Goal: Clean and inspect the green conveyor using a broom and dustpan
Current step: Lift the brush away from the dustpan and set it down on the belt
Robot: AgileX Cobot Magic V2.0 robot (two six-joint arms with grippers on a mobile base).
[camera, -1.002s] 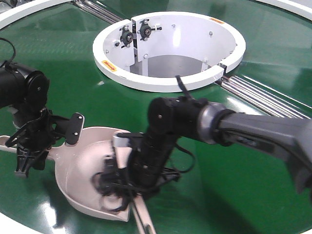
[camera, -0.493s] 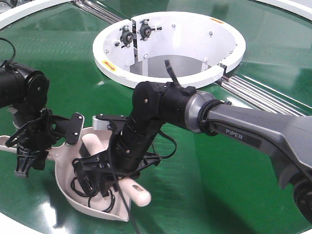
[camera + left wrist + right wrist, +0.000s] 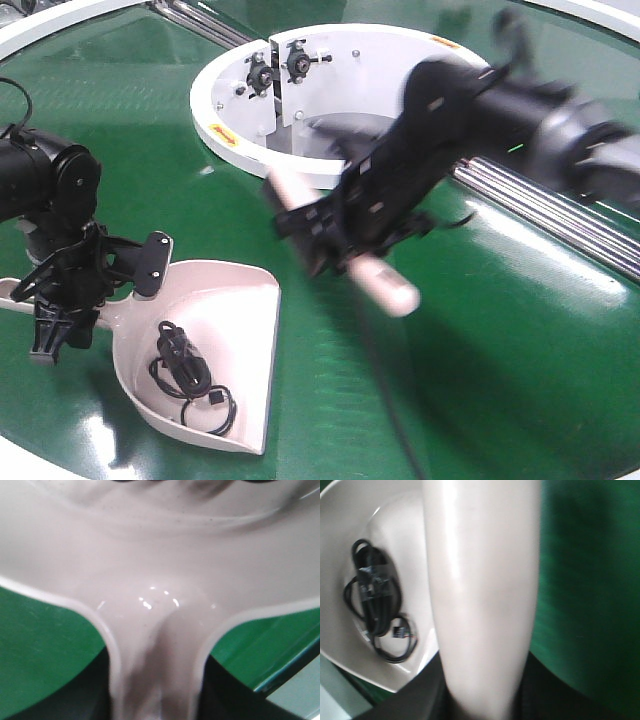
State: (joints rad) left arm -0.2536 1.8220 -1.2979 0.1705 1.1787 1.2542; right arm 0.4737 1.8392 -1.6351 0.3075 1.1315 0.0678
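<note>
Exterior front-facing view is filled by the green conveyor [image 3: 130,130], its glossy dark belt curving around a white ring-shaped hub [image 3: 330,172] at top centre, with a white outer rim [image 3: 40,30] at the upper left. Steel rollers [image 3: 540,205] run along a seam from the hub toward the right edge. The right arm [image 3: 540,120] reaches in from the upper right across the hub, strongly blurred, while the left arm [image 3: 45,185], black and jointed, stands at the left edge. The dustpan [image 3: 235,310] lies on the belt at lower left, its handle pointing left and its wide lip facing right. The left fingers [image 3: 55,315] are closed around that handle; the left wrist view shows the pinkish handle [image 3: 157,680] running down between two dark shapes on either side. The broom [image 3: 390,290] is held tilted over the belt between the hub and the dustpan, apart from the pan, one pale end up to the left and the other down to the right. The right fingers [image 3: 345,240] are clamped about its middle, and the right wrist view shows the pale broom body upright in the centre with dark shapes at its base. A small coiled black cable [image 3: 180,355] rests inside the dustpan, also visible at the left of the right wrist view.
</note>
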